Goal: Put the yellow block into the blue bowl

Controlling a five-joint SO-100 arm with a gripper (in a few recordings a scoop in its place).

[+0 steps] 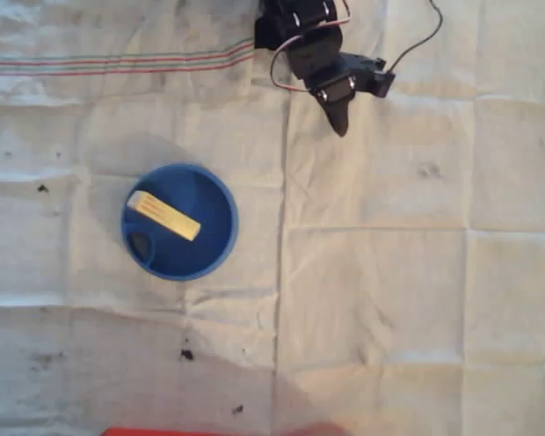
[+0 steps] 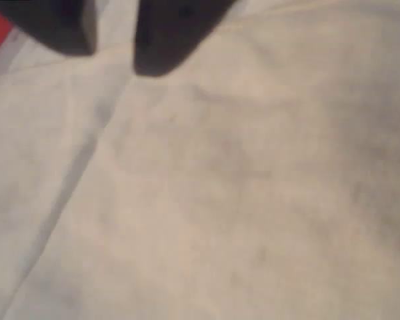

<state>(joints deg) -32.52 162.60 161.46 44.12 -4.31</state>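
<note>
The desk [image 1: 391, 300] is covered in creased, matt whitish cloth, faintly stained, with woven coloured stripes near one edge. The blue bowl [image 1: 220, 238] looks like smooth plastic. The yellow block [image 1: 164, 215] is matt. The end effector [image 1: 338, 116] is dull black plastic.

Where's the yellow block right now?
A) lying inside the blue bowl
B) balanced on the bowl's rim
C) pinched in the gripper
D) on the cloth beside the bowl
A: the overhead view shows the yellow block lying inside the blue bowl, while the gripper sits apart near the top edge, over the white cloth, with nothing between its fingers in the wrist view.
</note>
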